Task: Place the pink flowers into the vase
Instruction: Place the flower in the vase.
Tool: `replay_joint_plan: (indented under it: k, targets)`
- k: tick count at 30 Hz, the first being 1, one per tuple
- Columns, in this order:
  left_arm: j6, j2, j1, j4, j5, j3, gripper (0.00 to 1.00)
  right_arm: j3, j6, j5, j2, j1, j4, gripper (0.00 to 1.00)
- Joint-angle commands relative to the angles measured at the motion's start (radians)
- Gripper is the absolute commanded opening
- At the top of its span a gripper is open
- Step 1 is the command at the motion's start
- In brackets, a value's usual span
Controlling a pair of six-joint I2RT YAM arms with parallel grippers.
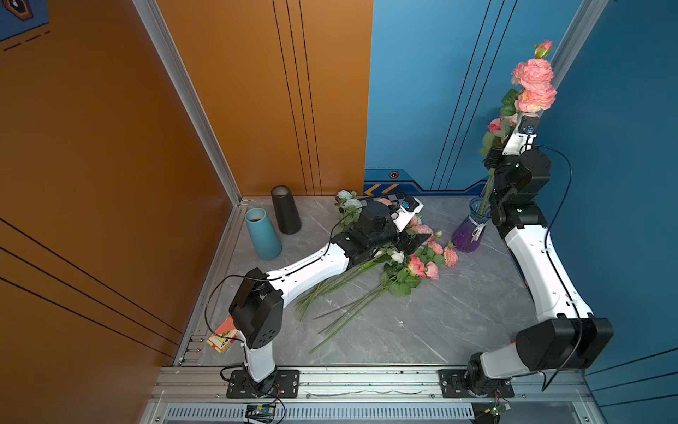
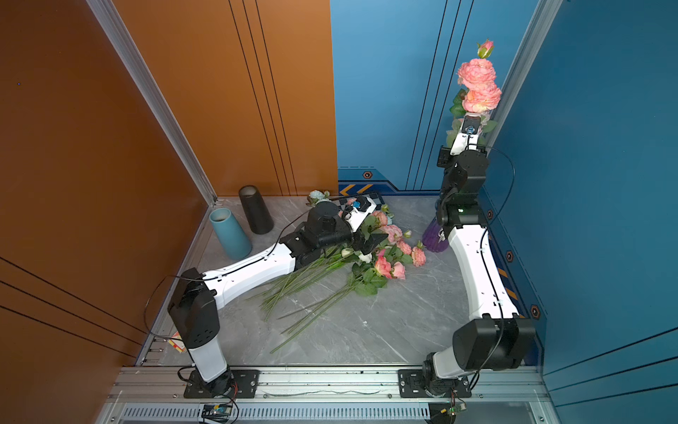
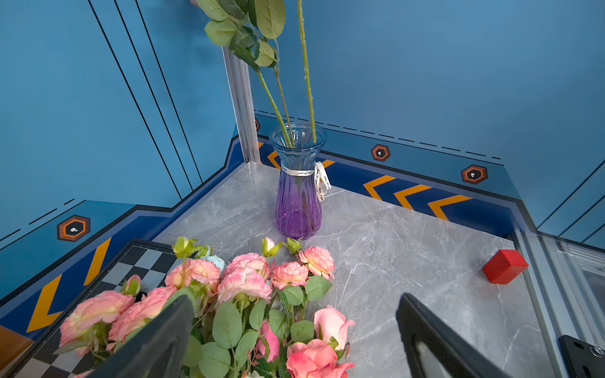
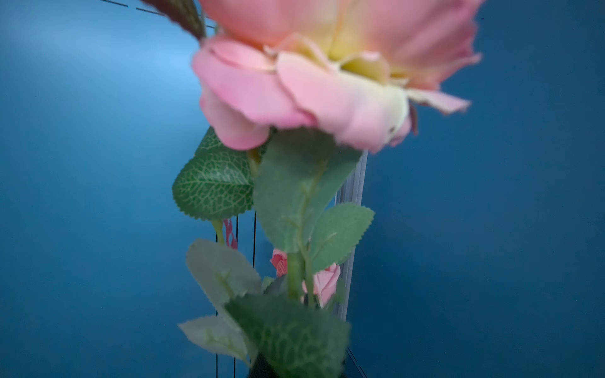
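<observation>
Pinching a few thin green stems (image 3: 306,65), the right gripper (image 1: 491,163) was pressed together high over the far right corner of the table (image 1: 440,330). The raised pink flowers (image 1: 533,84) (image 2: 478,84) it held stood almost upright. Their ruffled blooms and one bud rose above the claw against the blue wall. In the right wrist view the raised pink flowers (image 4: 327,81) filled the upper frame, blurred, with green leaves just under them.

Below the claw the stems ran down into the mouth of the vase (image 3: 298,203). It was glass, blue at the neck and purple at the base, with a white ribbon around its waist. How deep the stem ends reached inside the purple glass could not be told. In both top views the vase (image 1: 471,235) (image 2: 433,238) stood under that claw, partly hidden by the right arm.

The left gripper (image 3: 296,298) hung spread wide and held nothing, over the loose pink flowers (image 3: 245,281) heaped on the table. One finger (image 3: 157,340) crossed in front of the blooms on the side of the checkerboard (image 3: 137,271); whether it touched them could not be told. The other was over bare marble. The heap lay near the vase but apart from it, blooms toward the vase, long stems trailing toward the near edge. White roses (image 1: 397,256) lay mixed into the heap just beside that claw, and pale blue sprays (image 1: 348,202) lay beyond the left wrist.
</observation>
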Motion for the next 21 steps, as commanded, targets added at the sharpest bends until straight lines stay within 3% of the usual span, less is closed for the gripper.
replay_joint_plan:
  k: [1,11,21]
  targets:
    - [0.027,0.029,-0.009,-0.012,0.034,0.033,0.99,0.048,-0.032,0.013,0.039,-0.03,0.092,0.0]
    - [0.022,0.071,0.002,-0.016,0.042,0.053,0.99,0.06,0.029,-0.02,0.134,-0.071,0.141,0.0]
    - [0.014,0.084,0.005,-0.016,0.06,0.05,0.99,-0.182,0.058,0.015,0.118,-0.073,0.251,0.0]
